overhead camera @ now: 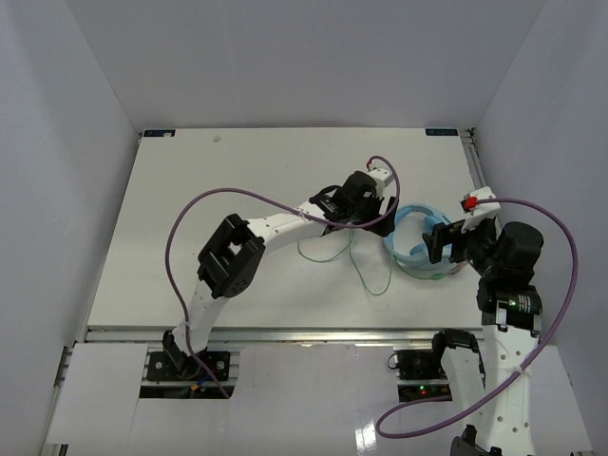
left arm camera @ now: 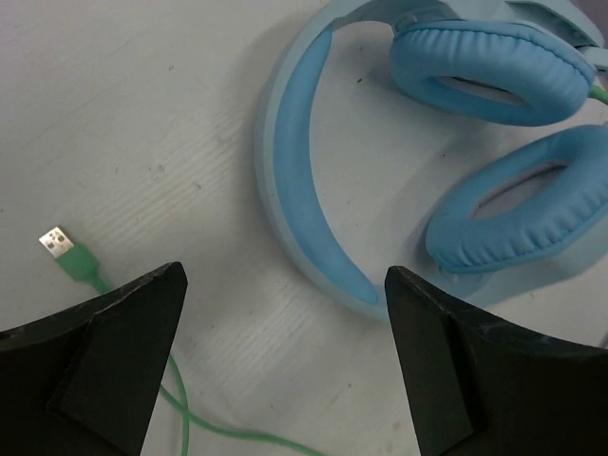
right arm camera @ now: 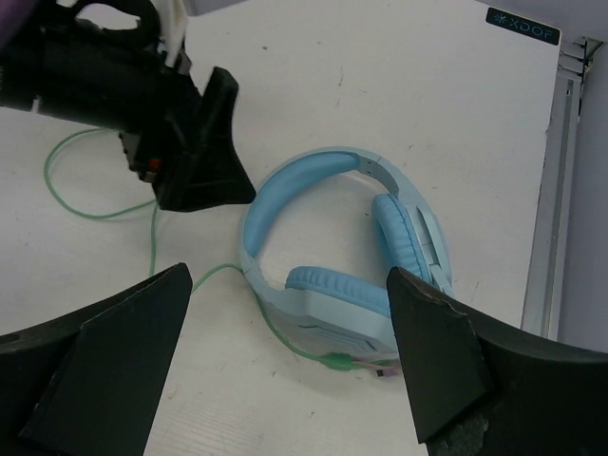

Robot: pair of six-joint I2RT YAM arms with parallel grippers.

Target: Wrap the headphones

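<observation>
The light blue headphones (overhead camera: 413, 243) lie flat on the white table, right of centre. Their thin green cable (overhead camera: 359, 268) trails loosely to the left in loops. In the left wrist view the headband (left arm camera: 304, 180) and both ribbed ear cups (left arm camera: 484, 66) fill the top right, and the cable's green USB plug (left arm camera: 62, 249) lies at the left. My left gripper (overhead camera: 383, 211) is open and empty, just left of the headband (left arm camera: 285, 275). My right gripper (overhead camera: 445, 245) is open and empty above the headphones' right side (right arm camera: 290, 275). The cable's other end lies beside the near ear cup (right arm camera: 332, 285).
A metal rail (overhead camera: 472, 176) runs along the table's right edge and shows in the right wrist view (right arm camera: 541, 199). Thick purple robot cables (overhead camera: 218, 199) arc over both arms. White walls close in the table on three sides.
</observation>
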